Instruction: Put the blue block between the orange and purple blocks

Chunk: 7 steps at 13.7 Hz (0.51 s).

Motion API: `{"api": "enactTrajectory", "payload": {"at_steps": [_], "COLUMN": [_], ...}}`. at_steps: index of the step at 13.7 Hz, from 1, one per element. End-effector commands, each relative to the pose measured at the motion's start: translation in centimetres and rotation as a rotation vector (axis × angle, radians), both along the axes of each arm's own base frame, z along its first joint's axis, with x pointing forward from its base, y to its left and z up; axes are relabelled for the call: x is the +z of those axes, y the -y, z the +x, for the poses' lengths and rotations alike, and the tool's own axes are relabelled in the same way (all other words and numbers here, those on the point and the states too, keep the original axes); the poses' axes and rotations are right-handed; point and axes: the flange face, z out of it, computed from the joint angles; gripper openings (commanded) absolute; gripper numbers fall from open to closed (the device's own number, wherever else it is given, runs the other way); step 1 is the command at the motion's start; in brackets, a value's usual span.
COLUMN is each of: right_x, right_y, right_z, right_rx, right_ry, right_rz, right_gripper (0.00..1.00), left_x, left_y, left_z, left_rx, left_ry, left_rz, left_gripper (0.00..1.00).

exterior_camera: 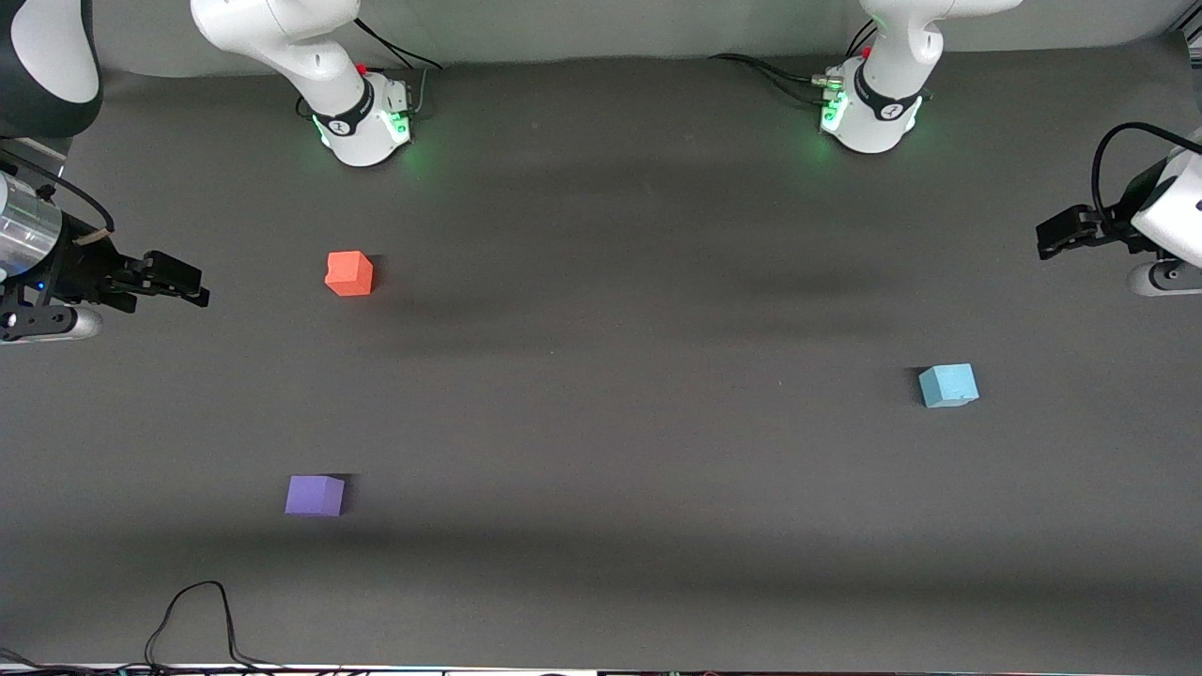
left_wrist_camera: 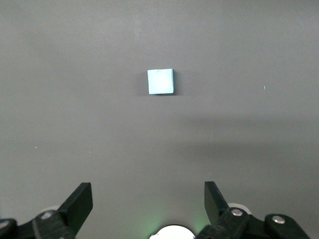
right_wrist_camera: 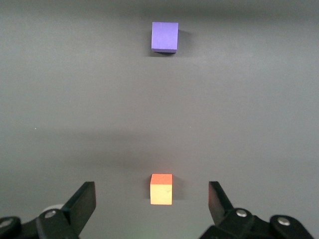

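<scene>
The blue block [exterior_camera: 948,385] lies on the dark table toward the left arm's end; it also shows in the left wrist view [left_wrist_camera: 160,81]. The orange block [exterior_camera: 349,273] lies toward the right arm's end, and the purple block [exterior_camera: 315,495] lies nearer to the front camera than it. Both show in the right wrist view, orange [right_wrist_camera: 161,189] and purple [right_wrist_camera: 164,37]. My left gripper [exterior_camera: 1056,235] [left_wrist_camera: 148,196] is open and empty, up in the air at the left arm's end of the table. My right gripper [exterior_camera: 178,282] [right_wrist_camera: 150,194] is open and empty, raised at the right arm's end.
The two arm bases [exterior_camera: 362,122] [exterior_camera: 869,113] stand along the table edge farthest from the front camera. A black cable [exterior_camera: 197,610] loops onto the table at the edge nearest the camera. Bare table [exterior_camera: 620,394] lies between the blue block and the other two.
</scene>
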Motion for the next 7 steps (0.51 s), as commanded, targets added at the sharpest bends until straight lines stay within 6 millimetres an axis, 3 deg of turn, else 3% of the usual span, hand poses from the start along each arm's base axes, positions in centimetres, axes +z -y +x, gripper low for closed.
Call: {"api": "enactTrajectory", "payload": {"at_steps": [1,7], "right_x": [0.39,0.4], "right_y": [0.14,0.14], "right_z": [-0.06,-0.04], "right_rx": [0.008,0.01], "right_ry": [0.01,0.012], "right_rz": [-0.02,-0.02], "right_gripper": [1.0,1.0], "left_x": [0.6,-0.05], "left_y": [0.08,0.22], "left_z": [-0.03,0.08], "left_rx": [-0.015,-0.018], "left_ry": [-0.007,-0.024], "left_rz": [-0.006,-0.005], "left_gripper": [1.0,1.0]}}
